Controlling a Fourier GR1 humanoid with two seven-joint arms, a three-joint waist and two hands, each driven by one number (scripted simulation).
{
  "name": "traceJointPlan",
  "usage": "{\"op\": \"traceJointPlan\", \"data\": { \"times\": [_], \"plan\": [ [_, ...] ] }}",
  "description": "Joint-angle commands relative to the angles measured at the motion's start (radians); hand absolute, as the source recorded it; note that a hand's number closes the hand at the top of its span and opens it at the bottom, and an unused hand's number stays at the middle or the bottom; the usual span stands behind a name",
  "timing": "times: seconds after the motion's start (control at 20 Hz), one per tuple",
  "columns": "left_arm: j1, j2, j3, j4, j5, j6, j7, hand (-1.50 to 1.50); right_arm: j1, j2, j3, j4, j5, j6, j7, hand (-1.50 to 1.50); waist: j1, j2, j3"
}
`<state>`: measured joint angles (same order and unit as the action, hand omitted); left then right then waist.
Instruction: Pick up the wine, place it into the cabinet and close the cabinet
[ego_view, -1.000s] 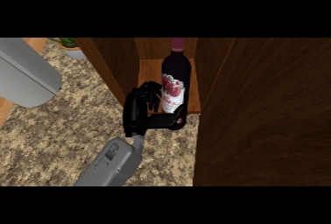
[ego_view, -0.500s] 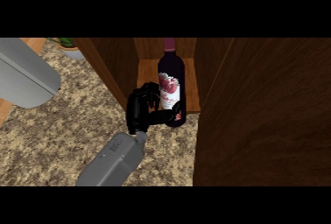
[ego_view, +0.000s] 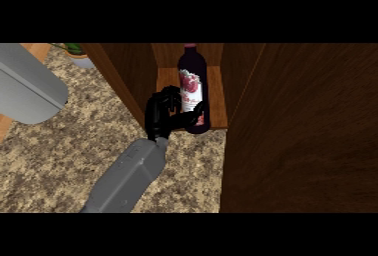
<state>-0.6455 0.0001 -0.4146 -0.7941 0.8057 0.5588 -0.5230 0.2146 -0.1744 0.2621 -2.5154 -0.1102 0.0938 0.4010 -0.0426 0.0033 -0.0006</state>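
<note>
Dark glass is held at the front edge of the cabinet (ego_view: 133, 80) shelf as we watch the wine (ego_view: 193, 85), neck pointing into the opening, left hand (ego_view: 164, 116) curled round its lower body from the left, door yet unclosed.

The wine (ego_view: 193, 85) is dark, nearly black, with a dark red cap and a white label patterned in red. Around it the cabinet (ego_view: 303, 125) is dark brown wood, its shelf a lighter orange-brown. Left of the wine, the hand (ego_view: 164, 114) is black on a grey forearm. Left of the cabinet, the desk (ego_view: 52, 150) is speckled beige and brown
</note>
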Motion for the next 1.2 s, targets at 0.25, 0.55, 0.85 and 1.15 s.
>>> {"op": "traceJointPlan", "data": {
  "times": [0.25,0.55,0.85,1.15],
  "plan": [
    [-0.243,0.000,0.084,0.221,0.068,-0.031,0.035,1.50,0.002,0.013,0.009,-0.165,-0.086,-0.016,0.099,-1.50,0.002,0.004,0.000],
    [-0.311,0.019,0.138,0.300,0.069,-0.053,0.040,1.50,0.039,0.020,-0.015,-0.160,-0.102,0.003,0.064,-1.50,0.006,0.002,0.000],
    [-0.425,0.046,0.136,0.438,0.005,0.034,0.017,1.50,0.019,0.027,-0.037,-0.133,-0.120,0.012,0.063,-1.50,-0.008,0.006,0.001],
    [-0.474,0.048,0.102,0.552,-0.067,0.150,0.016,-1.50,0.056,0.038,0.015,-0.151,-0.095,0.031,0.052,-1.50,-0.018,0.005,0.001]
  ]
}}
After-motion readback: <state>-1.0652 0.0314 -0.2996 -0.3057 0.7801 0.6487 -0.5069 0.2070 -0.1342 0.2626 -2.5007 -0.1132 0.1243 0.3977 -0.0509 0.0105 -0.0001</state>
